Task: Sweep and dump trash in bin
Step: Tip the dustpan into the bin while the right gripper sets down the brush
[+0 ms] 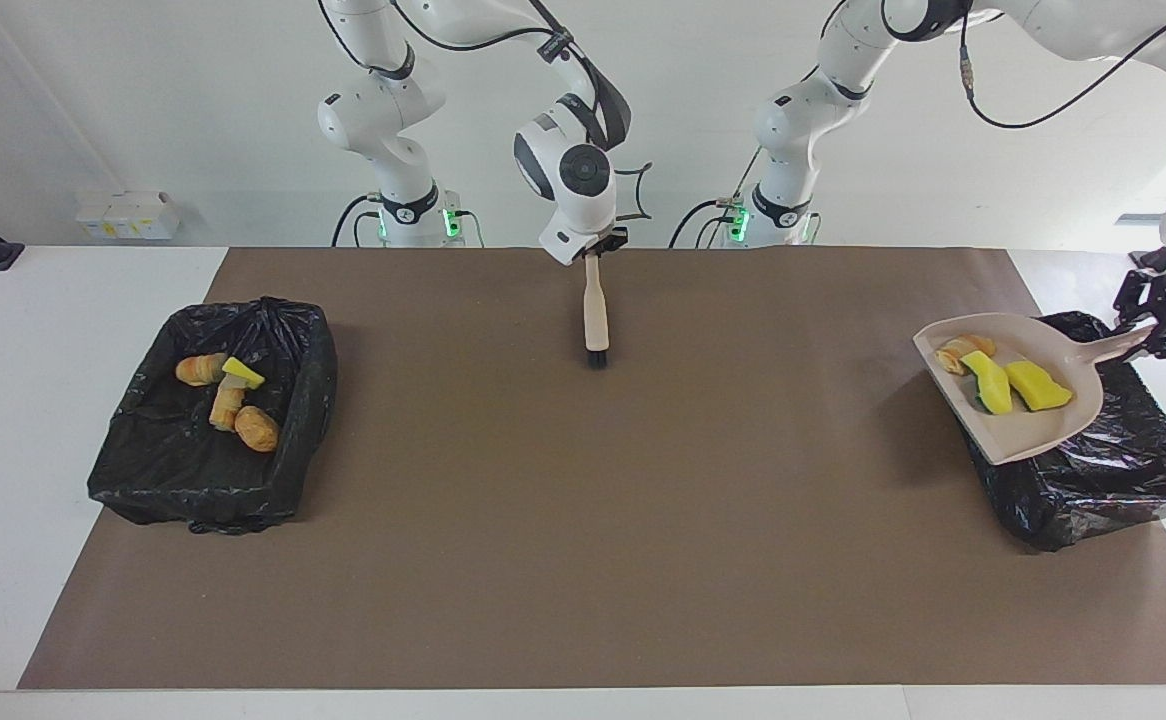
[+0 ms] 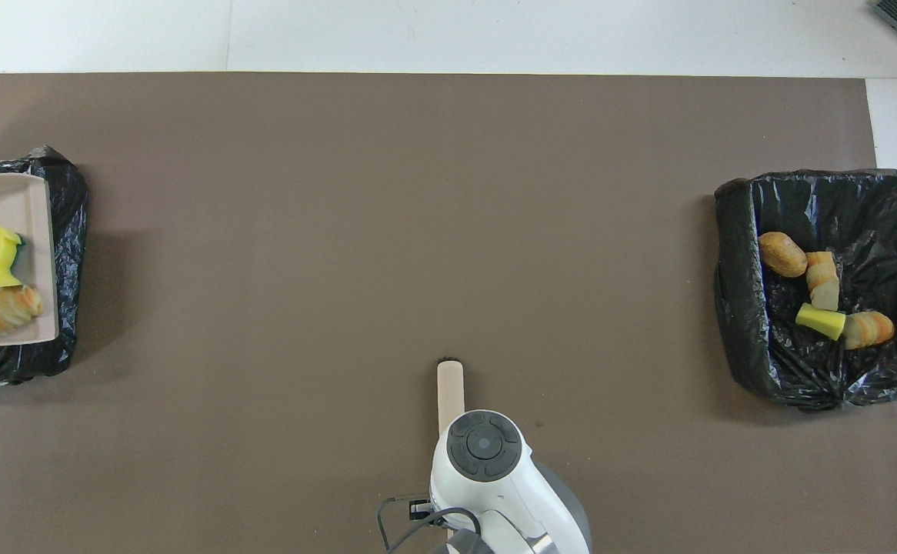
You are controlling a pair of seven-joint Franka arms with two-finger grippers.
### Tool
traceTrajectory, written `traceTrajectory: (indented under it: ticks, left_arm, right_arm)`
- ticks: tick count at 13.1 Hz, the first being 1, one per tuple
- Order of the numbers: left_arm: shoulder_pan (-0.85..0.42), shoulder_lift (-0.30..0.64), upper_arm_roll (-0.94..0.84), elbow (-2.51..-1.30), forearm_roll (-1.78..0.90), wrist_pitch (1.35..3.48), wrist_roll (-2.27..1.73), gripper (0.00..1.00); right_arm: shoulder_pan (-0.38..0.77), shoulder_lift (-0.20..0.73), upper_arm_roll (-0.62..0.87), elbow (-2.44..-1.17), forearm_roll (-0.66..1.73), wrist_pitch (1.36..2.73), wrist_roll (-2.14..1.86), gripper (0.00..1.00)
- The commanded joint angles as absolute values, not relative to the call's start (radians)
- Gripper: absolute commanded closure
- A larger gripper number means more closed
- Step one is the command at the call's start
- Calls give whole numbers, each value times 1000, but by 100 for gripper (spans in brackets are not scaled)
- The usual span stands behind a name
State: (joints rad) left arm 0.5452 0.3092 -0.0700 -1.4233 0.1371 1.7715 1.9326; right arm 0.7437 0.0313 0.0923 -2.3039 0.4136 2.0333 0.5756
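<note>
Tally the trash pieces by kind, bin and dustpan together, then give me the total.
Yellow sponge chunks: 3, two in the dustpan held by the left gripper, one in the bin at the right arm's end.
Striped bread lumps: 3, one in the dustpan, two in that bin.
Plain brown oval lump: 1, in that bin.
Total: 7
</note>
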Motion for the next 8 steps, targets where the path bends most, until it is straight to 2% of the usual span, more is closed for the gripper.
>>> traceTrajectory:
  ticks: [1, 5, 8]
  left_arm:
    - [554, 325, -78, -1365, 279, 1793, 1934, 100]
    - [499, 318, -80, -1370, 508, 1855, 1873, 100]
    - [441, 292, -80, -1403, 665, 1856, 1748, 100]
  right_arm:
    - [739, 69, 91, -2257, 394, 2048, 584, 0]
    - [709, 83, 83, -2185, 367, 2059, 586, 0]
    - [623, 60, 77, -2116, 266, 2057, 598, 0]
